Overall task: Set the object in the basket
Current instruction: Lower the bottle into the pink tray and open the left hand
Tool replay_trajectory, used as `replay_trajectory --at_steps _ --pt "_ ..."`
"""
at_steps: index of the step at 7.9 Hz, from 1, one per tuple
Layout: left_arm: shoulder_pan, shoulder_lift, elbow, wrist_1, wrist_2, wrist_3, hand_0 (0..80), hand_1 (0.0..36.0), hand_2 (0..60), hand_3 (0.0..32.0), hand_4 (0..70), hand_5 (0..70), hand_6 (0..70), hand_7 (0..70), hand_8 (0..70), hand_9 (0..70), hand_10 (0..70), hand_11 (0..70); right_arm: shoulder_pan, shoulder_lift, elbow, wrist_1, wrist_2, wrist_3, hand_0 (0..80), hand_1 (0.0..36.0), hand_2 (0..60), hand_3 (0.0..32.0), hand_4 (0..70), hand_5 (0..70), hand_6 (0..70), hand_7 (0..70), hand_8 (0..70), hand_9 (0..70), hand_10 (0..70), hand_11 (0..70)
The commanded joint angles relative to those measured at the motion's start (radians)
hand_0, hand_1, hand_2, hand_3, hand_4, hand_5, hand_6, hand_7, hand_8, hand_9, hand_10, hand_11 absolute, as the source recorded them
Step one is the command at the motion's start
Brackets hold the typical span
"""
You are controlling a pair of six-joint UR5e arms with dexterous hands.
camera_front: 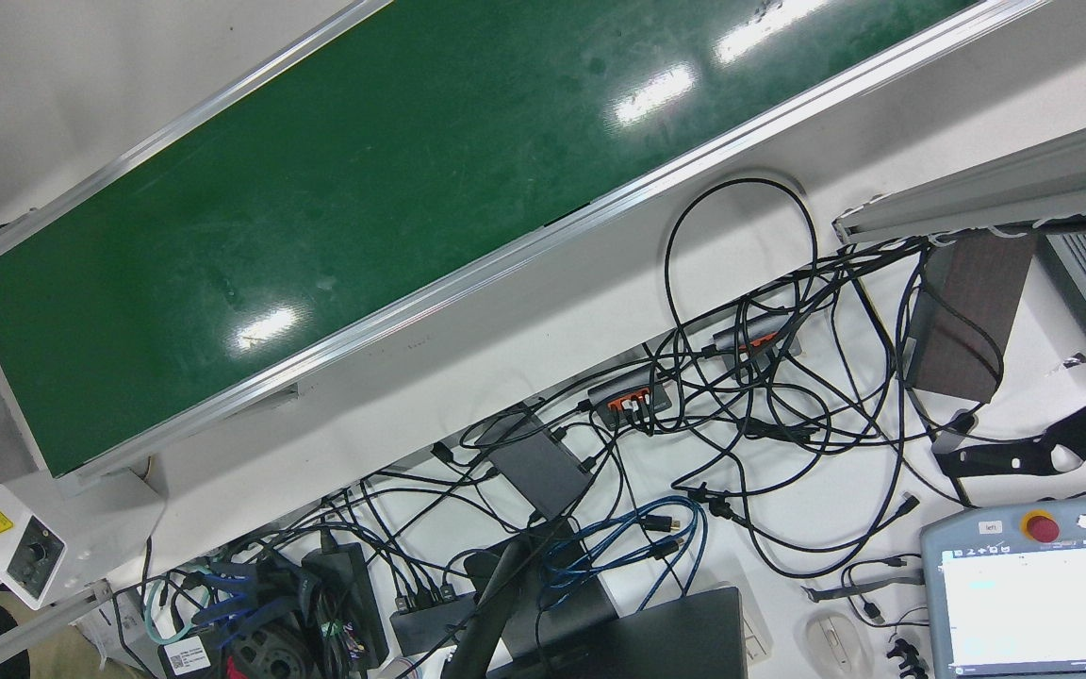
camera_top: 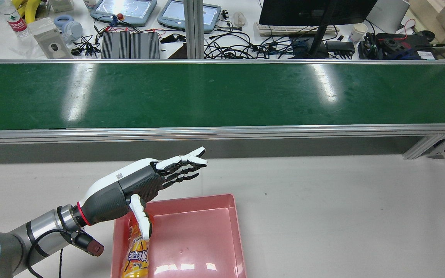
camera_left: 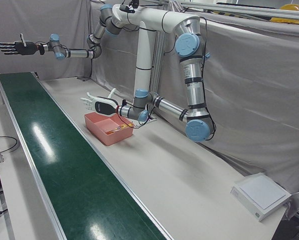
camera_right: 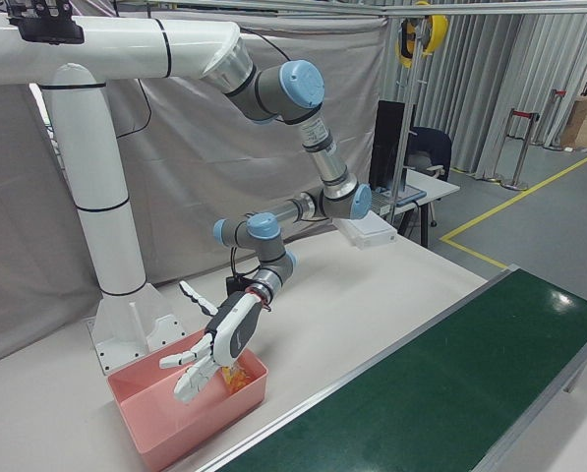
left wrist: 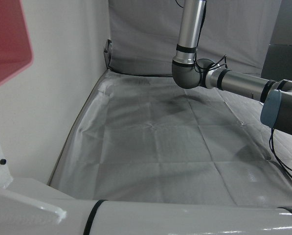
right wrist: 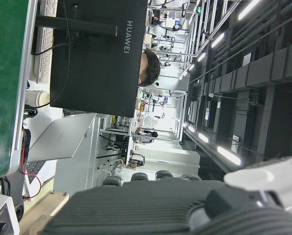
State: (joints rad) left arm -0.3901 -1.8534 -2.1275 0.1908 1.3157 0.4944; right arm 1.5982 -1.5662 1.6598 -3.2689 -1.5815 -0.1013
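Note:
A pink basket [camera_top: 191, 200] sits on the grey table near the conveyor, also seen in the left-front view [camera_left: 101, 134] and the right-front view [camera_right: 195, 433]. An orange snack packet [camera_top: 137, 258] lies inside it along one wall [camera_left: 120, 128] [camera_right: 236, 377]. My left hand [camera_top: 145, 181] hovers over that side of the basket, open, fingers stretched toward the belt [camera_left: 96, 104] [camera_right: 214, 349]. Its thumb hangs over the packet's top end; I cannot tell if they touch. My right hand [camera_left: 11, 47] is open, held high above the belt's far end.
The green conveyor belt [camera_top: 222, 96] runs the table's length beyond the basket. A white box [camera_left: 262, 192] lies at the table's far corner. Past the belt is a desk with cables, a monitor [camera_top: 315, 11] and teach pendants. A person's head shows behind the monitor [right wrist: 148, 68].

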Motion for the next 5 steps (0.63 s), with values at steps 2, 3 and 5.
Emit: replay_trajectory --at_steps 2,3,5 --pt "-0.001 -0.001 -0.011 -0.021 0.008 -0.005 55.6 9.8 0.0 5.2 13.1 22.4 3.5 3.6 9.1 8.7 7.6 12.6 0.000 0.000 0.000 0.000 0.000 0.000 0.0 0.0 0.0 0.0 0.0 0.0 0.0 0.0 0.0 0.0 0.0 0.0" --pt "-0.001 -0.001 -0.011 -0.019 0.008 -0.005 55.7 10.1 0.0 5.4 12.9 23.7 3.3 3.4 8.7 8.3 7.6 12.6 0.000 0.000 0.000 0.000 0.000 0.000 0.0 0.0 0.0 0.0 0.0 0.0 0.0 0.0 0.0 0.0 0.0 0.0" --pt "-0.003 0.000 -0.009 -0.018 0.008 -0.007 54.6 9.3 0.0 3.4 13.4 26.1 4.1 3.8 10.0 10.1 8.1 13.2 0.000 0.000 0.002 0.000 0.000 0.000 0.0 0.0 0.0 0.0 0.0 0.0 0.0 0.0 0.0 0.0 0.0 0.0"
